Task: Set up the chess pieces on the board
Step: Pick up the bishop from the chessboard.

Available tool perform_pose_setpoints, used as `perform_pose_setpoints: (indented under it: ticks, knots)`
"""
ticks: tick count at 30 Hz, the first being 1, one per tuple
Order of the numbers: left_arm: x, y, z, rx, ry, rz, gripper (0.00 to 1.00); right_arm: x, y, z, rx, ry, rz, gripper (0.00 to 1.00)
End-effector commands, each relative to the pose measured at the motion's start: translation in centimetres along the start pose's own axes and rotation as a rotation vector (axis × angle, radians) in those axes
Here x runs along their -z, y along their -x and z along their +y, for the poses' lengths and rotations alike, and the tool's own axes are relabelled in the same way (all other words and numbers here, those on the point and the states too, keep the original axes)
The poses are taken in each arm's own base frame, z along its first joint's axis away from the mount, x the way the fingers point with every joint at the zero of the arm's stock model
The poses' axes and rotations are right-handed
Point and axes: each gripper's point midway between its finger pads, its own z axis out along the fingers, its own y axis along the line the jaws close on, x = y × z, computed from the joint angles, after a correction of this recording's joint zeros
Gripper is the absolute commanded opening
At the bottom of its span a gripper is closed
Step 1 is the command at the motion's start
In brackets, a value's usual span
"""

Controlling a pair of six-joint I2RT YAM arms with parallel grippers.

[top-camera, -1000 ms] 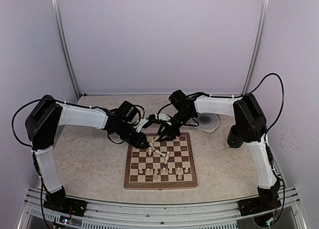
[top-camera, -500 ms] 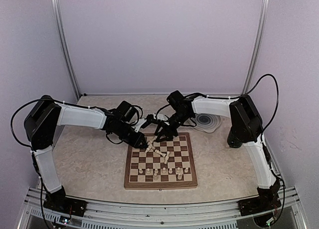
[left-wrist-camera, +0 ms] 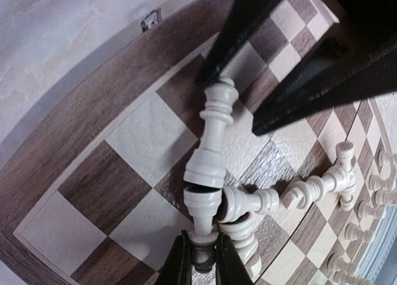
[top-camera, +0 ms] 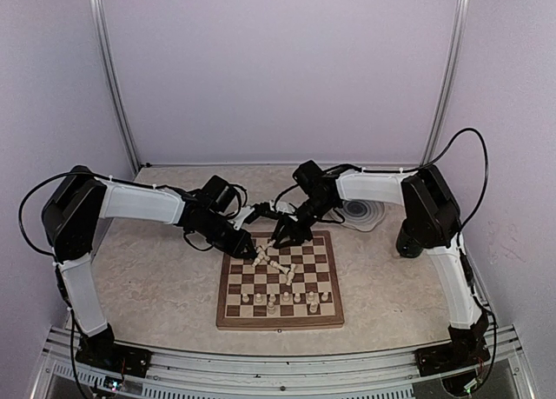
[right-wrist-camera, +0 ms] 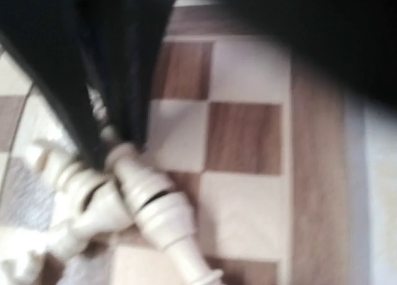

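Observation:
The board [top-camera: 280, 322] lies in the middle of the table. Several cream chess pieces [top-camera: 287, 300] stand in its two near rows, and others lie toppled [top-camera: 280, 265] toward the far left. My left gripper [left-wrist-camera: 203, 263] is shut on the head of one lying piece [left-wrist-camera: 205, 213]. Base to base with it lies a taller piece [left-wrist-camera: 211, 148]. My right gripper [left-wrist-camera: 234, 100] is open, one finger on each side of that piece's head, with a gap on one side. In the blurred right wrist view the taller piece [right-wrist-camera: 158, 207] lies on the board [right-wrist-camera: 245, 136].
More toppled pieces, one a knight [left-wrist-camera: 310, 189], lie right beside the held one. A round grey-ringed plate [top-camera: 360, 212] sits just beyond the board's far right corner. Both arms meet over the board's far left corner, fingertips close together.
My right gripper has shifted slightly left onto the head of the taller lying piece, and its jaws have narrowed. The left gripper has stayed put, shut on its piece.

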Motion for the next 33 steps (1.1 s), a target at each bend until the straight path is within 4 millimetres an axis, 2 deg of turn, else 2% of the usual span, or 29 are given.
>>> perform_pose_setpoints:
  ticks: [1, 7, 10, 13, 19, 23, 27, 30, 33]
  knots:
    - [0.5, 1.6, 0.3, -0.001, 0.001, -0.059, 0.03, -0.3, -1.9, 2.6, -0.013, 0.032, 0.069, 0.32]
    - [0.2, 1.4, 0.0, 0.006, -0.032, -0.045, 0.03, -0.7, -2.2, 2.7, -0.011, 0.013, 0.073, 0.37]
    - [0.1, 1.2, 0.1, 0.009, -0.029, -0.037, 0.03, -1.3, -2.3, 2.2, -0.026, -0.008, 0.084, 0.35]
    - [0.0, 1.1, 0.1, 0.011, -0.032, -0.033, 0.03, -1.0, -2.1, 1.3, -0.041, -0.061, 0.091, 0.28]
    - [-0.2, 0.6, 0.1, 0.022, -0.032, -0.015, 0.03, 1.7, -1.4, 0.8, -0.003, -0.182, 0.132, 0.15]
    - [-0.4, 0.4, 0.2, 0.029, -0.034, -0.003, 0.03, 4.2, -1.4, 1.2, 0.020, -0.243, 0.161, 0.12]
    - [-0.6, 0.3, 0.1, 0.034, -0.038, 0.006, 0.04, 5.8, -1.1, 2.2, 0.022, -0.252, 0.159, 0.12]
    - [-0.1, 1.0, -0.2, 0.029, -0.041, -0.015, 0.14, 6.9, -0.1, 3.1, 0.025, -0.254, 0.142, 0.12]
    - [1.7, 2.7, -1.0, 0.017, -0.044, -0.090, 0.23, 8.1, 1.2, 3.8, 0.051, -0.274, 0.142, 0.12]
